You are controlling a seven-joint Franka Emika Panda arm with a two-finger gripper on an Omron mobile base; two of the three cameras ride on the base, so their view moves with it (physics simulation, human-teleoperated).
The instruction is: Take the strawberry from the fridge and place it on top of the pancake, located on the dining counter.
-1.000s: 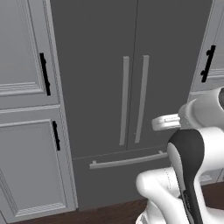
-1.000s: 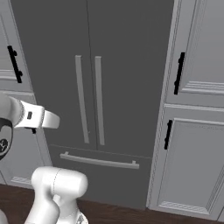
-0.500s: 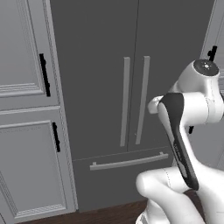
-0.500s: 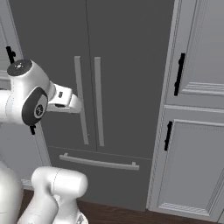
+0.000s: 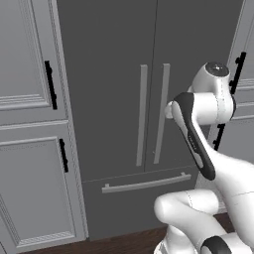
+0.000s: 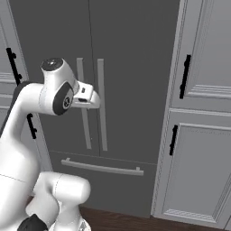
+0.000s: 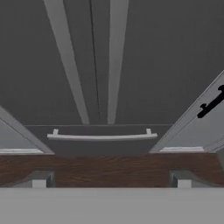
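From the left base view, the fridge [image 5: 124, 89] stands shut straight ahead of me, dark grey, its two long pale vertical handles [image 5: 152, 119] side by side at the seam between the doors; below them the bottom drawer [image 5: 144, 198] carries a horizontal handle; light grey panelled cabinets [image 5: 30, 124] with black handles flank it on the left, and my white arm rises at the lower right with its elbow bent in front of the right-hand door.

From the right base view, the same closed fridge [image 6: 131, 67] fills the middle; my arm comes up from the lower left and my hand reaches toward the vertical handles [image 6: 101, 103], short of them as far as I can tell; panelled cabinets [image 6: 198, 135] stand to the right.

From the hand view, my pincer [image 7: 111, 179] has its two tips set wide apart with nothing between them; beyond them lie a strip of dark wood floor [image 7: 109, 164], the drawer handle [image 7: 102, 136] and the two door handles running upward; the doors are shut.
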